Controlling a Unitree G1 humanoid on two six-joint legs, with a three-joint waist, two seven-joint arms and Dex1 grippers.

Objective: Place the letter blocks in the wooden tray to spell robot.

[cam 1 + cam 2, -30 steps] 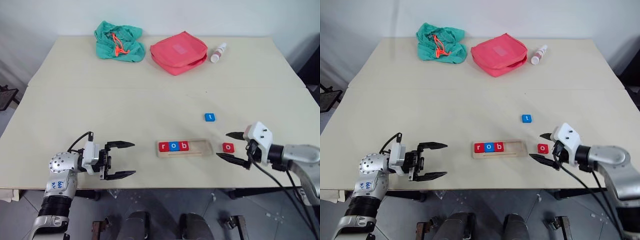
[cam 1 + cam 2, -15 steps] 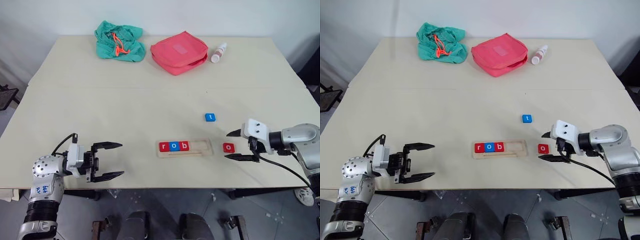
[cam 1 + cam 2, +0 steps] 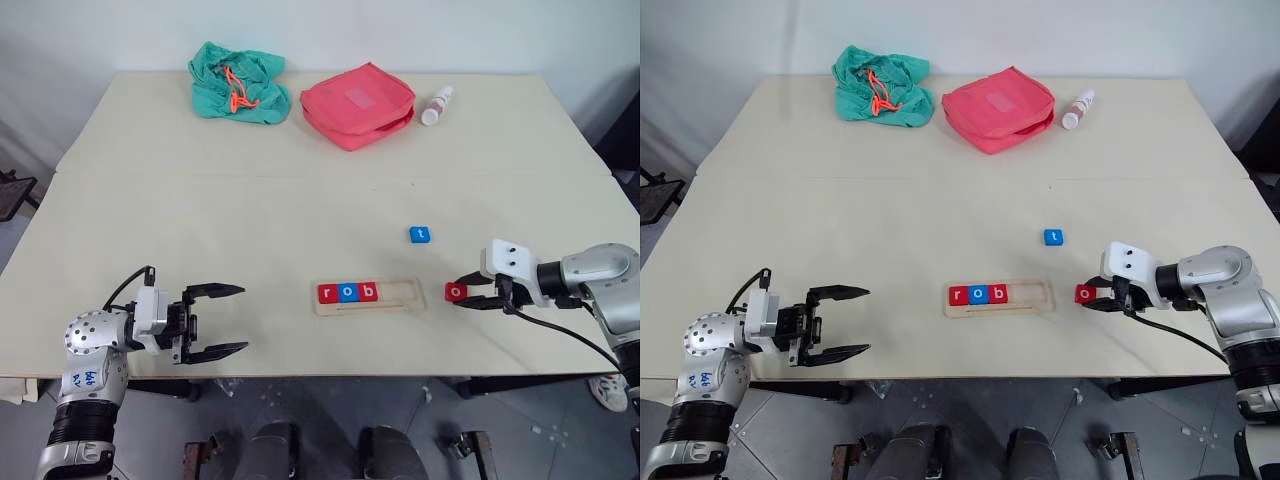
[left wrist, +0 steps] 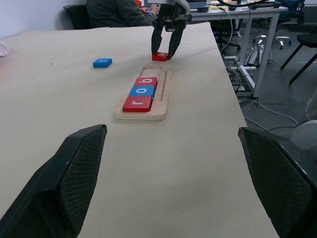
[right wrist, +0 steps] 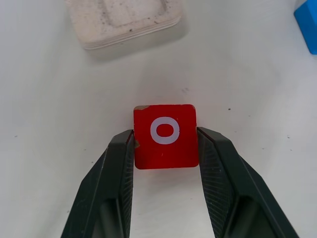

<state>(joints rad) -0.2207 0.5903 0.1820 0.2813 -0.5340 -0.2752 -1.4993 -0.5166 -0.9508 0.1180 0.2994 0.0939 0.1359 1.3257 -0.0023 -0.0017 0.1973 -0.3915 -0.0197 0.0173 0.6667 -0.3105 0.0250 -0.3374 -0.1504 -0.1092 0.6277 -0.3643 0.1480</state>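
Between right gripper (image 5: 166,148) fingers: red o block (image 5: 165,135).

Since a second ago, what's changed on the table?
The right gripper has closed from wide open onto the small red square "o" tile, its fingers now against the tile's two sides; the tile lies on the table beside the pale wooden tray. The left gripper drew back toward the robot's left, open. Unchanged: the r, o, b tiles in the tray and the blue "t" tile.
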